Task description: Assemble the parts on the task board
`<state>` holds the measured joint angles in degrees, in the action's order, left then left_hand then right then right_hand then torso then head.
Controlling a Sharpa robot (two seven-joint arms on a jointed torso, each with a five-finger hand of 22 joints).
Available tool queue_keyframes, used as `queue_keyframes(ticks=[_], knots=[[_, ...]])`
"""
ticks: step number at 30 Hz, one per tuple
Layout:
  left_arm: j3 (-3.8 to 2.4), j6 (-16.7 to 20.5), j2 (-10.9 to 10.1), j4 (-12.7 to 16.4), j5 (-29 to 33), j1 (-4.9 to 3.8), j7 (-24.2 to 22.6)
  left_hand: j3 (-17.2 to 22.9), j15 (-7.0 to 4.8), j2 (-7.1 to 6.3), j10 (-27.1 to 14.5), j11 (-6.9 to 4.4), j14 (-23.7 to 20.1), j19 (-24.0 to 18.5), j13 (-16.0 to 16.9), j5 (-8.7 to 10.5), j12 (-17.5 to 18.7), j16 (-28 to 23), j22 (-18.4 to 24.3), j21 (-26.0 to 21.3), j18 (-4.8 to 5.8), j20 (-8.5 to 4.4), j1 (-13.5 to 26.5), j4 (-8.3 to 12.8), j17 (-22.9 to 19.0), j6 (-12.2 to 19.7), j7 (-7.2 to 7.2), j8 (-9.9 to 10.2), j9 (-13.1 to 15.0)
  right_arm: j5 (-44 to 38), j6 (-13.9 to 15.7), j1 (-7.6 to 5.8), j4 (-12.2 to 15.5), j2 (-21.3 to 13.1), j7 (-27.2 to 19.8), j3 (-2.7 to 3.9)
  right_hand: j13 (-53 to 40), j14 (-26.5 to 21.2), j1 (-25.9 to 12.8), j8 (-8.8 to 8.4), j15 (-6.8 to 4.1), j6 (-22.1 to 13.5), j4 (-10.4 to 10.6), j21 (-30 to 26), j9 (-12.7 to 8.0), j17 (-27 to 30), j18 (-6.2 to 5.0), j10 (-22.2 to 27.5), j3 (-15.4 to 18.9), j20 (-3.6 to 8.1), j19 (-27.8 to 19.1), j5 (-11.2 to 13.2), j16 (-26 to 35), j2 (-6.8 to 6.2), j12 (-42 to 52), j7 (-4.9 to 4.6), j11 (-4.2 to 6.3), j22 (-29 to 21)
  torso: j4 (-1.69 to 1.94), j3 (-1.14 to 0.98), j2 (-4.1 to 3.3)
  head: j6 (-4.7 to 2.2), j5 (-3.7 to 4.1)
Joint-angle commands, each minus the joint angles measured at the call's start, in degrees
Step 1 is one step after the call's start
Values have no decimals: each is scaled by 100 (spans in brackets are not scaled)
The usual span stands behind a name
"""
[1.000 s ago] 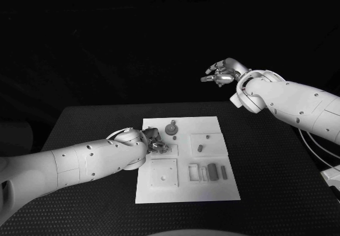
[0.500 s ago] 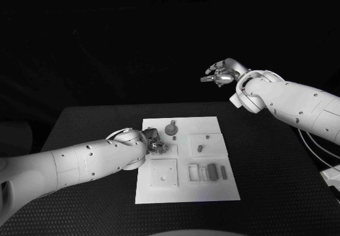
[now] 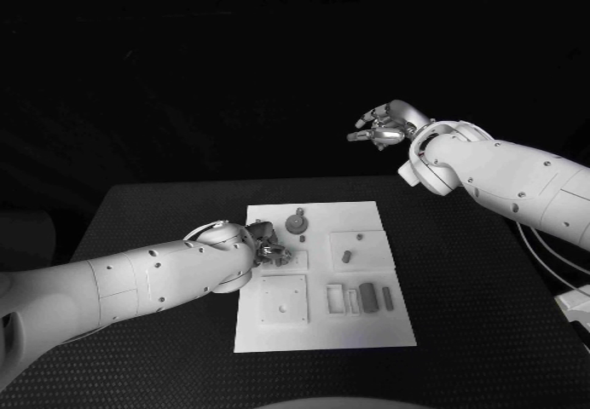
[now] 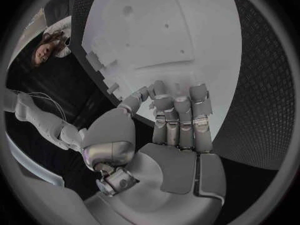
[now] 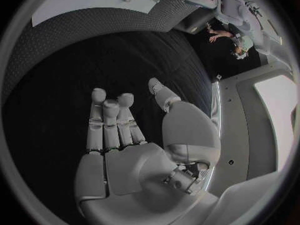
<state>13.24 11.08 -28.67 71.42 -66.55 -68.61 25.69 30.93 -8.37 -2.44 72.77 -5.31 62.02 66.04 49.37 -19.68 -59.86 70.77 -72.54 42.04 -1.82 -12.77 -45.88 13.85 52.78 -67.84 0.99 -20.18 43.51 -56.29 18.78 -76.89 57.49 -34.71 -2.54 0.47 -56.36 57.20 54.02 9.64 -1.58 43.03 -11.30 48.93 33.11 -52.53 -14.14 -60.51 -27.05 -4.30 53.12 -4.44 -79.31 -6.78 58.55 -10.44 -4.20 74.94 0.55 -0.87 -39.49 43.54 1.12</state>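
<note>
The white task board (image 3: 322, 334) lies in the middle of the black table. On it are a round grey part (image 3: 297, 224), a small grey part (image 3: 348, 255), two grey bars (image 3: 367, 297) near its right side and a square recessed plate (image 3: 284, 300). My left hand (image 3: 270, 245) rests on the board's left part, beside the round part. In the left wrist view its fingers (image 4: 178, 110) lie close together with their tips bent down onto the board (image 4: 162, 30); whether they hold anything is hidden. My right hand (image 3: 384, 126) hangs high beyond the table's far edge, fingers loosely apart (image 5: 112, 120), holding nothing.
Black table surface (image 3: 479, 281) surrounds the board on all sides. A small raised plate lies on the board near my left hand. A corner of the board (image 5: 94, 0) shows far from my right hand.
</note>
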Motion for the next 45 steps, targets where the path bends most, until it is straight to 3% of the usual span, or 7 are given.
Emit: queue_keyframes(ticks=[1, 7, 13, 16, 18, 45], knots=[[35, -252, 8, -56, 32, 44, 87, 112, -12, 188, -43, 4, -46, 20, -6, -24, -28, 38, -11, -41, -108, -95, -178, 112, -7, 35, -4, 36, -5, 20, -45, -1, 5, 0, -62, 1, 7, -17, -60, -27, -26, 1, 32, -32, -7, 7, -86, 20, -2, -8, -29, -9, -35, -5, 31, -38, -5, 96, -2, -3, -3, 5, 1], [35, -263, 23, -112, 45, 52, 82, 142, -12, 182, -66, 13, -63, 20, -10, -120, -25, 38, -25, -66, -102, -95, -138, 87, -18, 54, 6, 49, 0, 23, -46, -1, 6, -1, -64, 1, 9, -17, -65, -27, -26, 2, 36, -32, -7, 8, -86, 20, -2, -8, -28, -9, -35, -5, 33, -38, -5, 96, -6, -4, -1, 5, 4], [35, -230, 28, -130, 104, 62, 53, 205, -7, 319, -102, 25, -98, 20, -15, -720, -32, 52, -84, -114, -84, -94, -89, 181, -42, 78, 23, 61, 29, 26, -47, -1, 3, 0, -64, 1, 10, -18, -71, -26, -26, 2, 41, -32, -7, 9, -86, 19, 0, -8, -28, -9, -35, -6, 35, -38, -5, 96, -5, -4, 1, 7, 15], [35, -210, 30, -135, 132, 62, 35, 257, -8, 395, -107, 27, -102, 24, -18, -860, -34, 60, -106, -128, -83, -98, -119, 235, -49, 83, 20, 64, 39, 26, -50, -1, 1, 0, -64, 1, 11, -18, -73, -26, -26, 3, 42, -32, -7, 10, -86, 19, 0, -8, -28, -9, -36, -6, 35, -37, -5, 96, -2, -3, 3, 7, 19], [35, -186, 31, -135, 144, 62, 27, 477, -11, 347, -107, 27, -104, 32, -27, -655, -32, 62, -118, -156, -79, -97, -213, 187, -62, 78, 17, 69, 44, 26, -53, -1, 2, -1, -64, 1, 11, -18, -73, -26, -26, 3, 43, -32, -7, 10, -86, 19, 0, -8, -28, -9, -36, -6, 36, -37, -5, 96, 0, -3, 3, 6, 19], [34, -229, 50, -124, 374, 63, -83, 636, 1, 409, -105, 28, -102, 56, -36, -519, -40, 81, -171, -183, -69, -97, -234, 208, -81, 76, 21, 72, 64, 27, -65, -1, -4, 6, -65, 1, 17, -13, -75, -26, -29, 4, 49, -35, -8, 15, -86, 11, -4, -6, -27, -10, -43, -6, 48, -35, -3, 95, 3, -1, 1, 10, 37]])
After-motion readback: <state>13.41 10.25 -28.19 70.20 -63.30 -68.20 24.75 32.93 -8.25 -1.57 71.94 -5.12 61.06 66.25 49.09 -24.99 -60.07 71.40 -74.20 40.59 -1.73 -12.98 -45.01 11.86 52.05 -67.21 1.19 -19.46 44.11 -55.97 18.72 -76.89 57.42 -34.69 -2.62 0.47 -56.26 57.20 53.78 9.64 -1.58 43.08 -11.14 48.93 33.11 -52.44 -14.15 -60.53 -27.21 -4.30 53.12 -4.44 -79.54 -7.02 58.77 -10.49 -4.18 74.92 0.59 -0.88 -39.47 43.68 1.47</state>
